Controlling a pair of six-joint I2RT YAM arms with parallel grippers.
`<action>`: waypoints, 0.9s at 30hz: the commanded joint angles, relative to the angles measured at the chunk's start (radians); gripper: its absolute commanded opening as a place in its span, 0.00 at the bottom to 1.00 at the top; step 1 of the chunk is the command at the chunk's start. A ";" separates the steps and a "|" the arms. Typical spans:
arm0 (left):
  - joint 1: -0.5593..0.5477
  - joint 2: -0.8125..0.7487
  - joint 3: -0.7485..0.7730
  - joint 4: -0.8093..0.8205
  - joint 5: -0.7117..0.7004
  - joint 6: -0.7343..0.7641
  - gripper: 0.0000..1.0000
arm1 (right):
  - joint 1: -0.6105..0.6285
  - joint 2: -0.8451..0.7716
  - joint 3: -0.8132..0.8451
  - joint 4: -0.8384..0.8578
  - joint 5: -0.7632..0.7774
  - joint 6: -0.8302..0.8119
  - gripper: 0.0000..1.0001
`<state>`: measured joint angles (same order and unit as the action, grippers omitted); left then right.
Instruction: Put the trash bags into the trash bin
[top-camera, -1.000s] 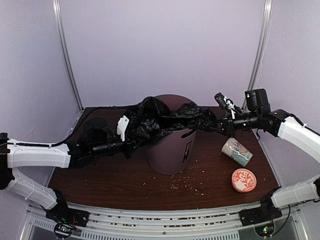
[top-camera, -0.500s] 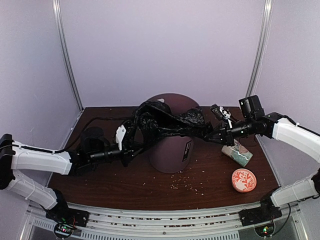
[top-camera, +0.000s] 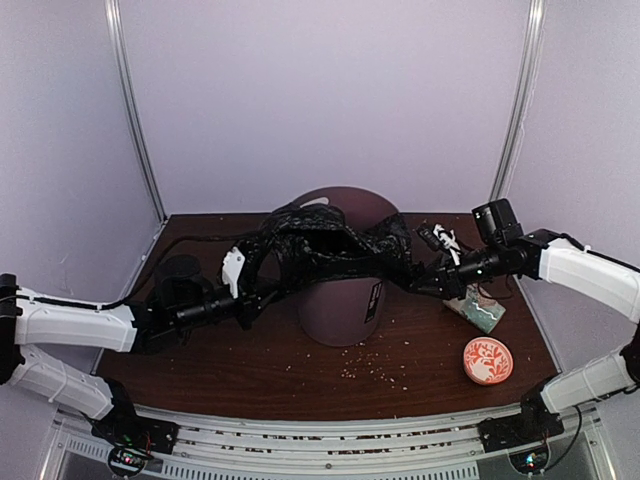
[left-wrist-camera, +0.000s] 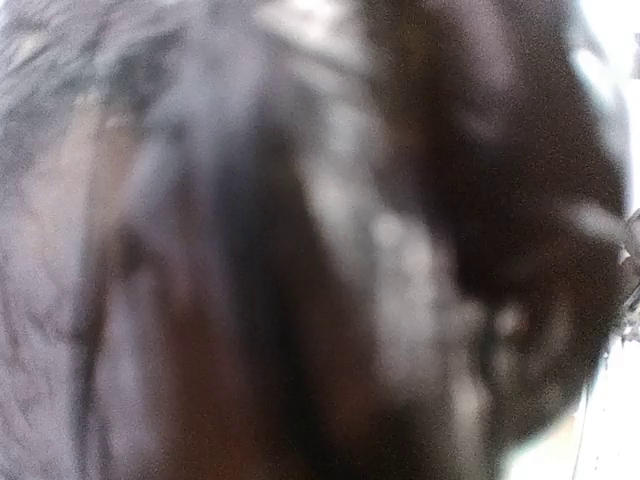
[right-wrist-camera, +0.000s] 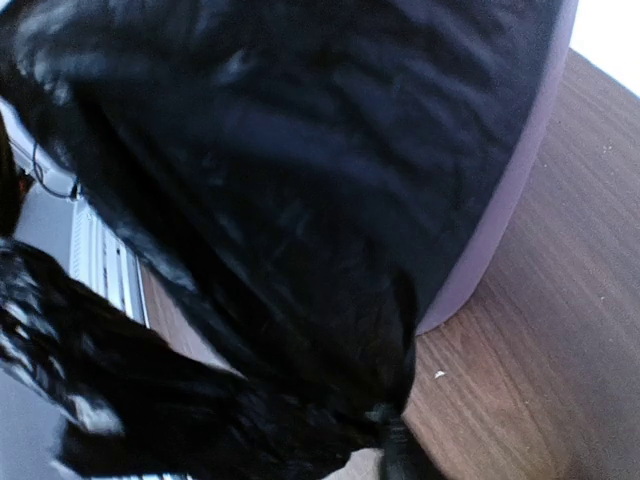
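A dark brown wooden tabletop (top-camera: 250, 365) fills a booth with pale lilac walls, seen from above and behind two white and black robot arms. The left arm reaches in low from the left edge and the right arm from the right edge, both pointing toward the middle.

At the middle of the tabletop stands the trash bin (top-camera: 345, 310), a round mauve-brown wastebasket that narrows toward its base. It is upright, with a small dark label on its right side.

A crumpled black trash bag (top-camera: 335, 245) is stretched across the mouth of the bin, covering most of the rim and hanging partly over the front edge. It is pulled out sideways between the two arms.

The left tool (top-camera: 258, 296) sits just left of the bin and is clamped on a taut strand of the bag. Its wrist camera shows only blurred dark plastic (left-wrist-camera: 300, 250) pressed close to the lens.

The right tool (top-camera: 418, 278) sits just right of the bin, closed on the bag's other end. Its wrist camera shows the black plastic (right-wrist-camera: 300, 180) gathered to a pinched point, draped over the bin's mauve wall (right-wrist-camera: 520, 190).

Right of the bin, beneath the right arm, a patterned cream mug (top-camera: 478, 305) lies on its side. Nearer the front edge lies a round orange disc (top-camera: 487, 360) with a white pattern. Pale crumbs (top-camera: 375, 372) are scattered on the wood in front of the bin.
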<state>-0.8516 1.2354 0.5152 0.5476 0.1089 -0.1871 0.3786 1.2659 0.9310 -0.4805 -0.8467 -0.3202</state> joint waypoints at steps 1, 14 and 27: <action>0.006 -0.036 0.035 -0.058 -0.033 0.000 0.23 | -0.008 -0.043 0.046 -0.090 0.018 -0.063 0.52; -0.056 -0.306 0.017 -0.275 -0.105 0.021 0.67 | -0.007 -0.240 0.119 -0.372 0.132 -0.264 1.00; -0.057 -0.254 0.126 -0.208 -0.214 0.071 0.65 | 0.184 -0.162 0.296 -0.300 0.146 -0.241 0.84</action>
<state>-0.9054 0.9409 0.5743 0.2844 -0.0761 -0.1440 0.4938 1.0649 1.1728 -0.8139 -0.7296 -0.5766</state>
